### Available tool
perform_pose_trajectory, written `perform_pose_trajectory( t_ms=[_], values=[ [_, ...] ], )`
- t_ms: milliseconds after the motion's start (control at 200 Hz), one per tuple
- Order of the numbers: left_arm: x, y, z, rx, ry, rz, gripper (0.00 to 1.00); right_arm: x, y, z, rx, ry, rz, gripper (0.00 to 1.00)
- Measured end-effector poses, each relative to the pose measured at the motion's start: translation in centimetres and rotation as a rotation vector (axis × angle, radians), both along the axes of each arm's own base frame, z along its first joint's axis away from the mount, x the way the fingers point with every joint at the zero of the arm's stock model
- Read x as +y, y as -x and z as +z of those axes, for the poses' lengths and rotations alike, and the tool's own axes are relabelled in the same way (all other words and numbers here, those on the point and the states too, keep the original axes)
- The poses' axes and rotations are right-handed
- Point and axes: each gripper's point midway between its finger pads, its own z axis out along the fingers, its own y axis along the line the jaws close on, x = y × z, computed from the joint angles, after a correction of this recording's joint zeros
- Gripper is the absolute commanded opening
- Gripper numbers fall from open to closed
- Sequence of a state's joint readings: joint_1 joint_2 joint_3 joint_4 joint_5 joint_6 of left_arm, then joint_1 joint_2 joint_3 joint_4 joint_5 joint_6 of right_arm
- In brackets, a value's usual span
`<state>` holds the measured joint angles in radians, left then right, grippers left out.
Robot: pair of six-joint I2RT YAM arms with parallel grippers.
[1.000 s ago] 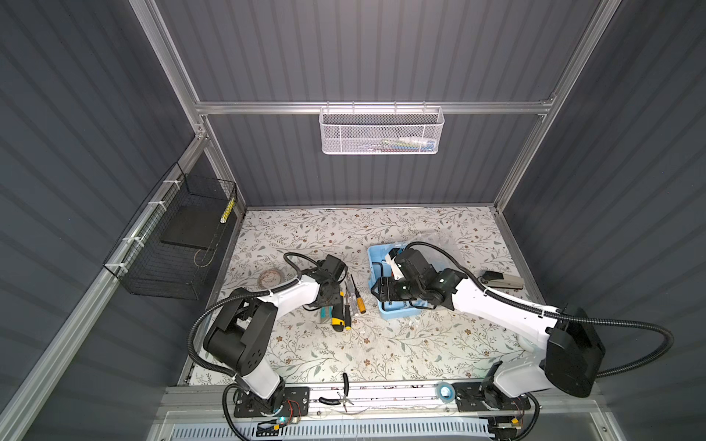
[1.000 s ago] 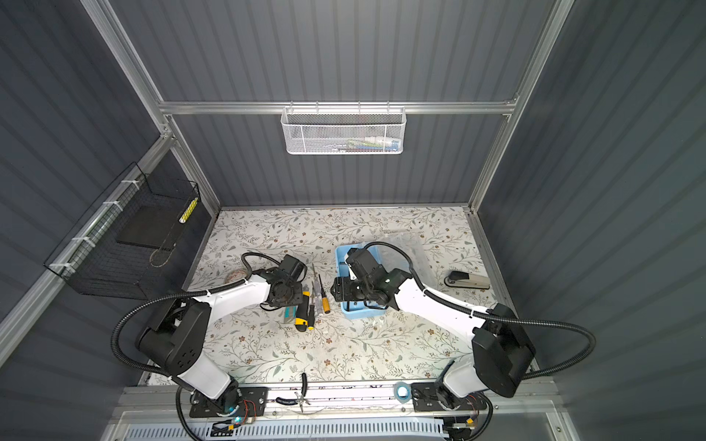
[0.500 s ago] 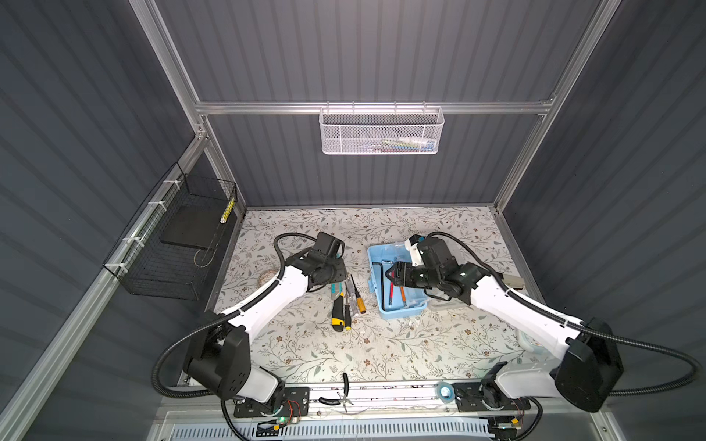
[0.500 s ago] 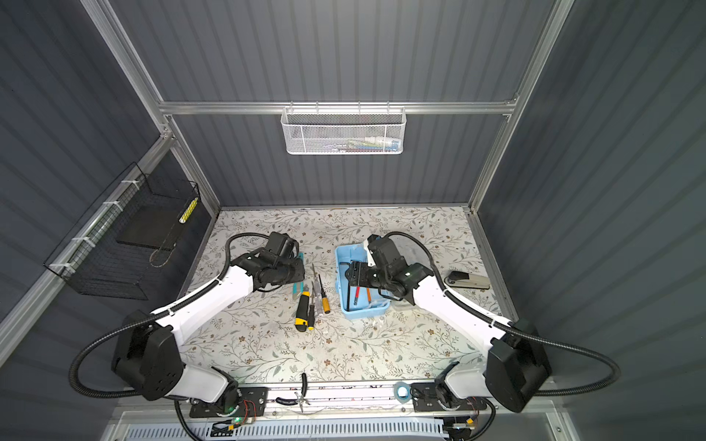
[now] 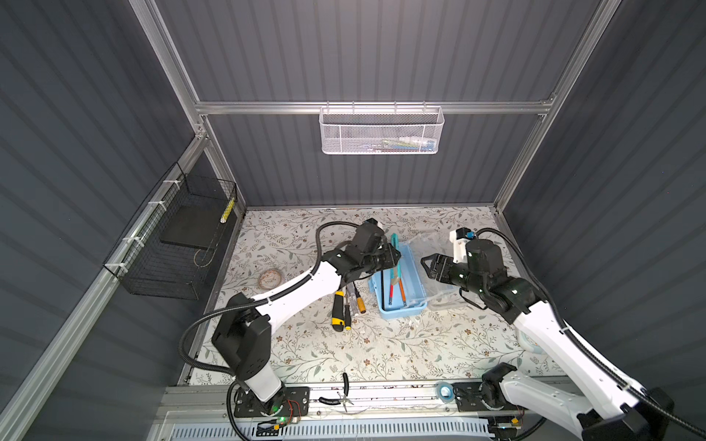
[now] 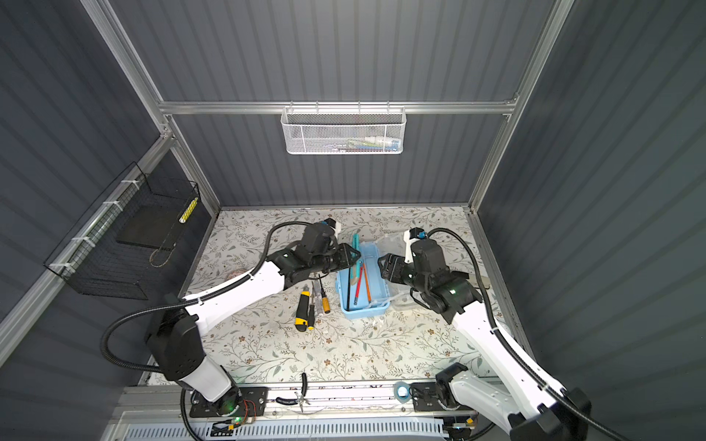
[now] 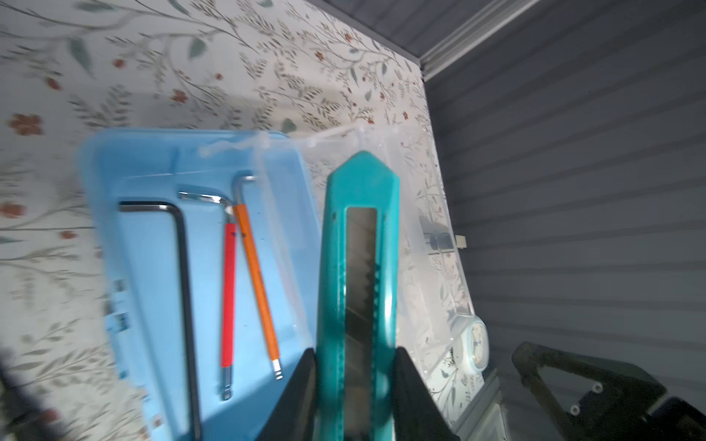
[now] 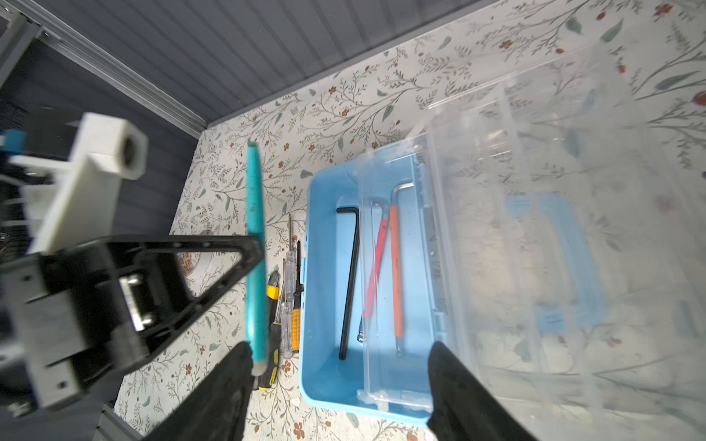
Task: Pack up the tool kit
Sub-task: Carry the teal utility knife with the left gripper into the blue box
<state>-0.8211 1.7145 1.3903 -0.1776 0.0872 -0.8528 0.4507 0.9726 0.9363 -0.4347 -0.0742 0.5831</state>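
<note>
Lifting off the table now, left gripper (image 5: 390, 256) pinches the teal knife (image 7: 359, 229) over the open blue case (image 5: 412, 282); right gripper (image 5: 427, 268) has backed out, jaws wide, empty. Drop-in's probably next.

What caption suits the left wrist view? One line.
Left gripper fingers clamp teal utility knife above light-blue case holding three hex keys.
</note>
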Motion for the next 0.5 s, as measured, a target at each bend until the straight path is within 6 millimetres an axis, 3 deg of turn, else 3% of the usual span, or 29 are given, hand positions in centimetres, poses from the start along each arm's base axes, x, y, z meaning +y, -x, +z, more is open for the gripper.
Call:
perform_pose_trajectory(
  t_ms=[175, 360, 500],
  values=[
    [-3.5, -1.3, -2.4, 0.038, 0.03, -0.005, 0.13, -0.8, 0.6, 0.1, -0.014, 0.004, -0.015, 0.73],
    [-5.0, -2.3, -5.1, 0.08, 0.021, 0.013, 0.2, -1.2, 0.9, -1.4, 0.025, 0.023, -0.023, 0.73],
    [-5.7, -2.8, -6.1, 0.098, 0.018, 0.024, 0.23, -1.2, 0.8, -1.9, 0.038, 0.029, -0.024, 0.73]
  ],
)
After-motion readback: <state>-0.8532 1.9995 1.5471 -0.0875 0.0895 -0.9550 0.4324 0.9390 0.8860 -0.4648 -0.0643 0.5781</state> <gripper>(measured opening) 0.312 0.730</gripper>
